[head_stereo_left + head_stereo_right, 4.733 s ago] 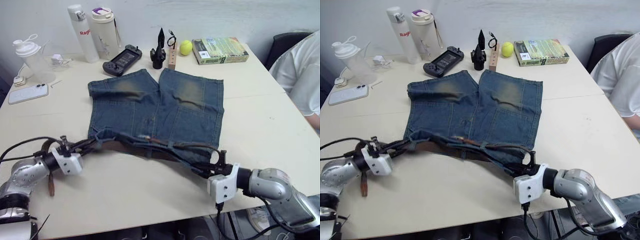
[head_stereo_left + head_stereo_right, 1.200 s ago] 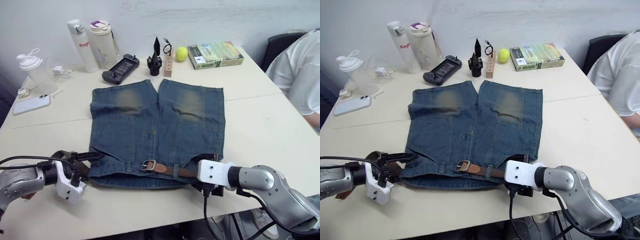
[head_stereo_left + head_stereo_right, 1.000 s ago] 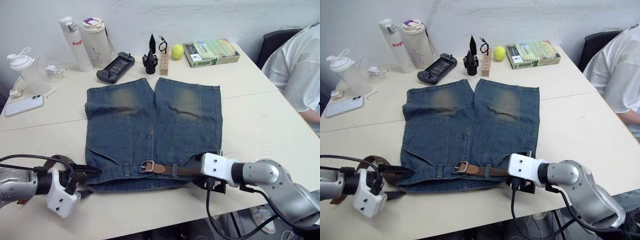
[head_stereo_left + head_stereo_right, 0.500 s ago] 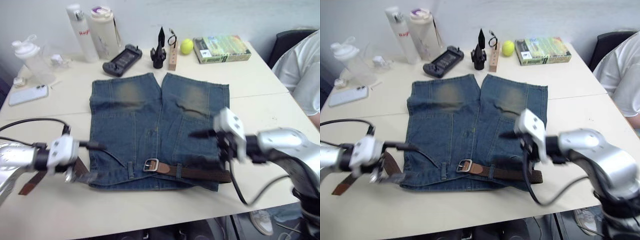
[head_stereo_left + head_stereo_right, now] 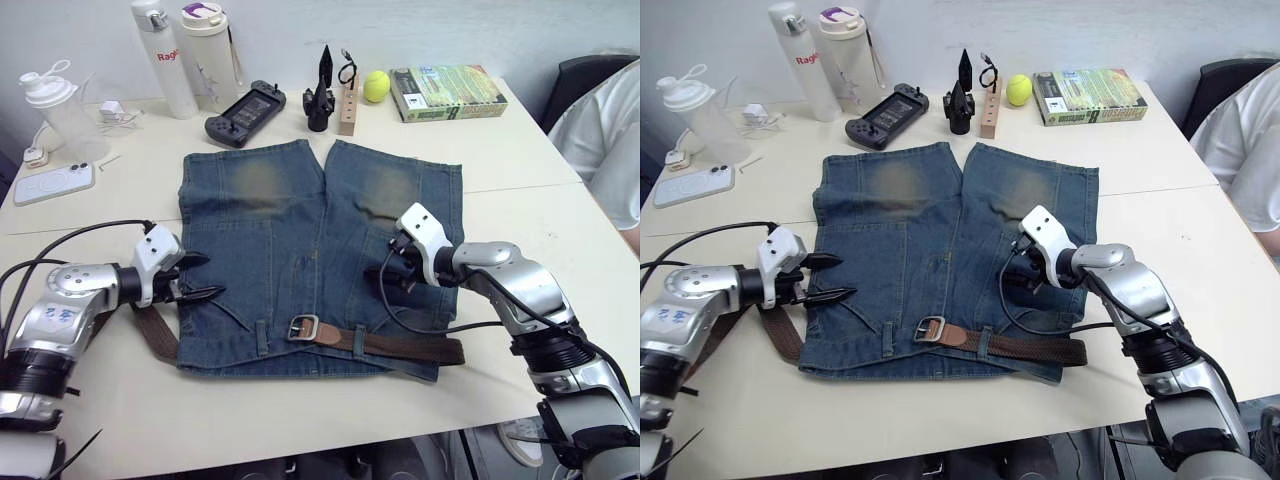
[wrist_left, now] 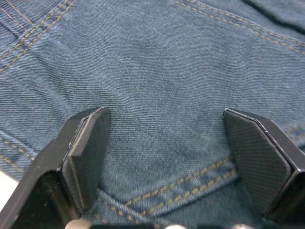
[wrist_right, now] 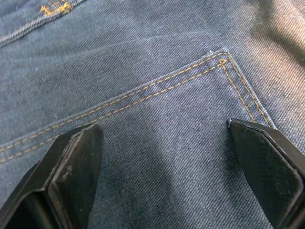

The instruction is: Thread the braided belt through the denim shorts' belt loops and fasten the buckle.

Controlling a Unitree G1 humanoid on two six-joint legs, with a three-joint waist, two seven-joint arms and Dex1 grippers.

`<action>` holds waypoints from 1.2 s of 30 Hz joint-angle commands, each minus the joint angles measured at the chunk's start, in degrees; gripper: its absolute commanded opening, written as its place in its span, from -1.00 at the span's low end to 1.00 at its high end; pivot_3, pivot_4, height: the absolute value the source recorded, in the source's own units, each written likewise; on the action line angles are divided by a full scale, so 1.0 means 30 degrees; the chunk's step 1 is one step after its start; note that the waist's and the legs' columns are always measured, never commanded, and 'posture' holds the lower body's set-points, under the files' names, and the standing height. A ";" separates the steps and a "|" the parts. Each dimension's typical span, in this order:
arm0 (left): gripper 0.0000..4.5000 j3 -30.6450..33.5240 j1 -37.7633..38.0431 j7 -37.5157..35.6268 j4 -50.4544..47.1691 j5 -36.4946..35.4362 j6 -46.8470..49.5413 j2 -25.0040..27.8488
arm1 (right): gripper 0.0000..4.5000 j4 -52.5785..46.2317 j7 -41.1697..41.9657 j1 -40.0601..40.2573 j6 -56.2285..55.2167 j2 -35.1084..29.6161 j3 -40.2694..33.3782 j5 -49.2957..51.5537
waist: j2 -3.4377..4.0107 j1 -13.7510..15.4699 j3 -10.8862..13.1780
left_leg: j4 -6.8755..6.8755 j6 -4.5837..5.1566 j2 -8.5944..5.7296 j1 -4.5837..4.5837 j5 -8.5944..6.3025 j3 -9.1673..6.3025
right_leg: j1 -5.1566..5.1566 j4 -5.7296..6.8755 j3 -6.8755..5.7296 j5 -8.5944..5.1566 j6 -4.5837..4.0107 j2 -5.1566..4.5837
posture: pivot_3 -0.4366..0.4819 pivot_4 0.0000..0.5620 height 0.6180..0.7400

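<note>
The denim shorts (image 5: 300, 230) lie flat on the table, waistband toward me. The braided belt (image 5: 400, 346) runs along the waistband under the belt loops (image 5: 357, 340). Its silver buckle (image 5: 302, 327) sits at the middle. A brown bend of the belt (image 5: 155, 330) sticks out at the left hip. My left gripper (image 5: 212, 276) hovers open over the left hip pocket, with only denim between its pads (image 6: 88, 148). My right gripper (image 5: 1012, 264) is open above the right pocket, where stitching shows between its fingers (image 7: 76, 157).
At the back stand two tall bottles (image 5: 178, 55), a shaker (image 5: 55, 105), a phone (image 5: 48, 184), a game controller (image 5: 245, 113), a black stand (image 5: 320, 95), a tennis ball (image 5: 376, 86) and a book (image 5: 447, 92). A person's sleeve (image 5: 610, 130) is at the right edge.
Both grippers have left the ends of the waistband and moved inward over the shorts' pockets, now open. Shorts and belt now lie flat; the camera has shifted.
</note>
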 commanded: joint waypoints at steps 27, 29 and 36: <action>-1.00 -0.1180 -0.7063 0.2604 1.1505 0.7522 -0.5179 -0.4659 | -0.99 1.6967 -0.1479 -0.6538 -1.0304 0.4226 0.1291 -0.6332 | 0.0046 -0.0145 -0.0451 | -0.0042 -0.0016 -0.0078 0.0389 0.0018 -0.0065 | 0.0343 0.0123 0.0060 0.0017 -0.0035 -0.0275 | -0.05 -0.47 0.67; -1.00 -0.0950 -0.7238 0.2249 1.1880 0.7404 -0.5384 -0.4792 | -0.99 1.7526 -0.1727 -0.6712 -1.0725 0.4350 0.1122 -0.6479 | 0.0046 -0.0243 -0.0451 | -0.0042 -0.0008 -0.0079 0.0385 0.0024 -0.0064 | 0.0342 0.0126 0.0054 0.0017 -0.0035 -0.0273 | -0.05 -0.47 0.67; -0.80 0.0107 -0.6422 0.1191 1.0132 0.6235 -0.4582 -0.4902 | -0.54 1.7216 -0.2129 -0.6882 -1.1018 0.4447 -0.0049 -0.6087 | 0.0051 -0.0345 -0.0446 | -0.0043 -0.0002 -0.0082 0.0343 0.0025 -0.0084 | 0.0318 0.0117 0.0058 0.0017 -0.0034 -0.0295 | -0.05 -0.47 0.67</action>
